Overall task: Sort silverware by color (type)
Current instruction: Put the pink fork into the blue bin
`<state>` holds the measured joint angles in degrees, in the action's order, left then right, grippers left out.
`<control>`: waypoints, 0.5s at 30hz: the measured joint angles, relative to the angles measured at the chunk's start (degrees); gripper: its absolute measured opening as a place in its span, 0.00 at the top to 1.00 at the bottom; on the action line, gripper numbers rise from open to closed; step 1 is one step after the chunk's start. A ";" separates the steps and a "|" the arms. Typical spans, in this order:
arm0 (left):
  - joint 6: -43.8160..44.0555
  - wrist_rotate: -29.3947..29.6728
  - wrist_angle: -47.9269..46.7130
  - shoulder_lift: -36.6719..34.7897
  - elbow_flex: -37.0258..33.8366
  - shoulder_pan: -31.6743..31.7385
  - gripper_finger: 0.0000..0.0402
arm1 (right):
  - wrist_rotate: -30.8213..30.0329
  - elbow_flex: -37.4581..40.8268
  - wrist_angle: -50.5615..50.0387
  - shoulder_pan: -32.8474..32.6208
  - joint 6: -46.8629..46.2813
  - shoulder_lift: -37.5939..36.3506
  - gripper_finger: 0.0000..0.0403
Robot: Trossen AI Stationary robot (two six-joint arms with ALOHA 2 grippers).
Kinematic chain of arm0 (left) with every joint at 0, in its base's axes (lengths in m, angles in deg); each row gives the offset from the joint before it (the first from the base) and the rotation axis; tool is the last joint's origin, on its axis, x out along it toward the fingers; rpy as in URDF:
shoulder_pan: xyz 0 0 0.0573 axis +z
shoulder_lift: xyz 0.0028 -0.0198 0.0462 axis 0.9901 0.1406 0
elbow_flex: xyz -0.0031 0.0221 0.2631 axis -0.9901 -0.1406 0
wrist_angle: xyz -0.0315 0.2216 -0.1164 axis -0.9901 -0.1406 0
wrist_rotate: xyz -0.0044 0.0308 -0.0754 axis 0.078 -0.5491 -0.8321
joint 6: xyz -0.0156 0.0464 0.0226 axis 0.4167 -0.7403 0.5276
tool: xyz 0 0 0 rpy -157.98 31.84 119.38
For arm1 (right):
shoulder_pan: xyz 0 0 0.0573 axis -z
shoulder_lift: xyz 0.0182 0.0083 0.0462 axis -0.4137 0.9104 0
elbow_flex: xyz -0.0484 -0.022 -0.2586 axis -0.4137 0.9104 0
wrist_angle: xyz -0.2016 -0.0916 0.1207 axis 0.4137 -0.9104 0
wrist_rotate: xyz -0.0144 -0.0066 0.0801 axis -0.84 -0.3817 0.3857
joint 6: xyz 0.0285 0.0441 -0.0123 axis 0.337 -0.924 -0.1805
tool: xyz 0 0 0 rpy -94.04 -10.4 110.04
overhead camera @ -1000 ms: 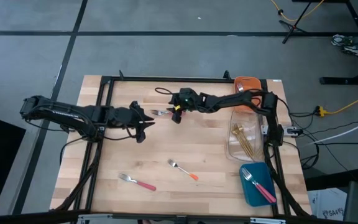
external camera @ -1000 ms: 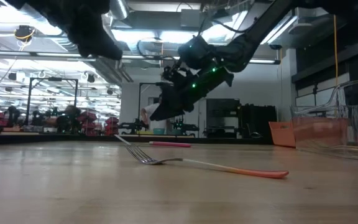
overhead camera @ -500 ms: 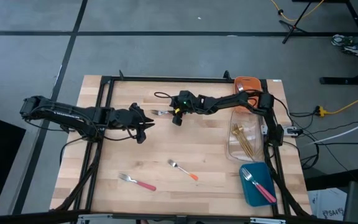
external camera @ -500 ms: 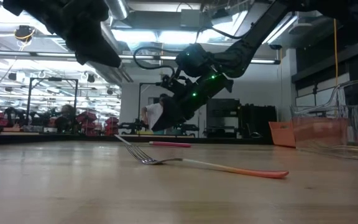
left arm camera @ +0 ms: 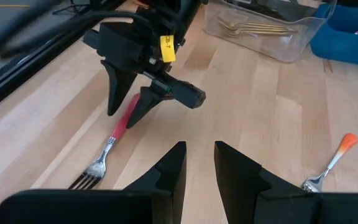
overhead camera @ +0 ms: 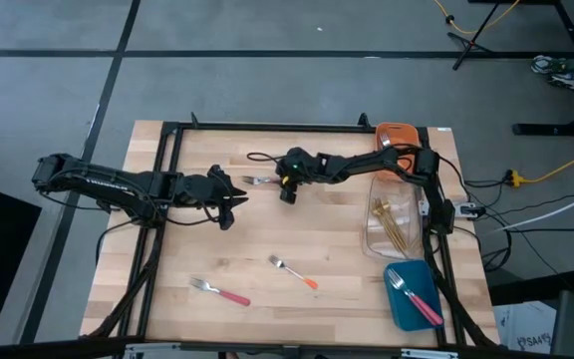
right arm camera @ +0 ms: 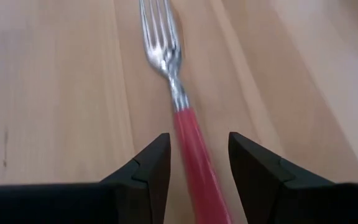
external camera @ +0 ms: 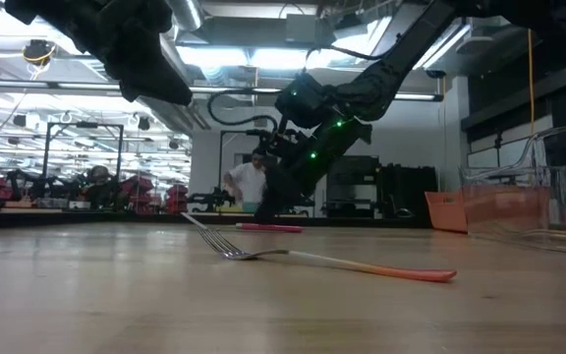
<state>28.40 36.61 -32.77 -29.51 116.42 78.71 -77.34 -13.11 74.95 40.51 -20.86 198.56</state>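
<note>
Gold pieces (overhead camera: 391, 225) and two forks already binned at the table's right edge, three forks remain, the right gripper (right arm camera: 194, 163) parted astride the red-handled fork (right arm camera: 180, 118) near the far edge, the left gripper (left arm camera: 199, 167) empty, jaws apart.

A yellow tag (left arm camera: 167, 48) on the right end effector (left arm camera: 131, 107) bears small print, perhaps "28-T".

A robotics lab: wooden worktable (overhead camera: 297, 234), ceiling strip lights (external camera: 381, 44), equipment racks (external camera: 357, 187), cables across grey floor (overhead camera: 267, 85).
</note>
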 joint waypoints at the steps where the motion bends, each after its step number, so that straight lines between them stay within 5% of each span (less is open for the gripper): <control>1: -0.02 -0.01 0.00 0.00 0.00 0.00 0.81 | -0.31 -0.51 -1.87 0.00 0.00 -0.01 0.62; 15: 0.00 -0.01 0.00 0.00 0.00 0.00 0.81 | -3.45 -4.95 -19.78 0.20 0.00 -0.21 0.62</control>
<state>28.40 36.60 -32.77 -29.51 116.42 78.71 -80.78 -18.06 55.17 40.71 -20.86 198.35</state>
